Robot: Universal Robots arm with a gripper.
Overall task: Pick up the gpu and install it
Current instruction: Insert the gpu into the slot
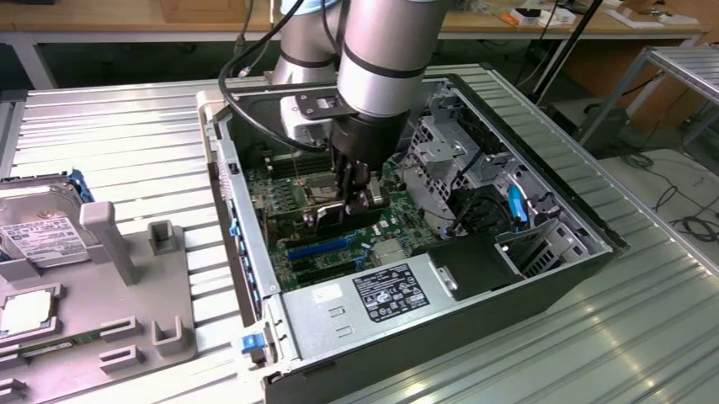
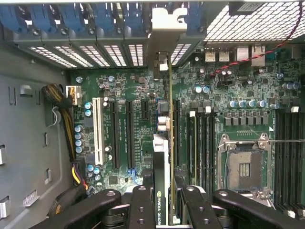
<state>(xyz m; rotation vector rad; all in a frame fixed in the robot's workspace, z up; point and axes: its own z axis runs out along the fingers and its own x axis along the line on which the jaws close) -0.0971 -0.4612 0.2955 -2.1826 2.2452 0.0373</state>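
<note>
Gripper (image 2: 164, 191) clamps gpu (image 2: 164, 157) edge-on at frame centre above motherboard (image 2: 228, 81); misaligned with a slot, it could jam.

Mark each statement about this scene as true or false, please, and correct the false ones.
1. The gripper holds the gpu on edge above the motherboard. True.
2. The computer case has its side panel closed. False: it is open and the inside shows.
3. A hard drive lies outside the case, at the exterior view's left. True.
4. The processor socket holds a fan cooler. False: the socket is bare.
5. The gpu's silver bracket lies toward the blue clips. True.
</note>
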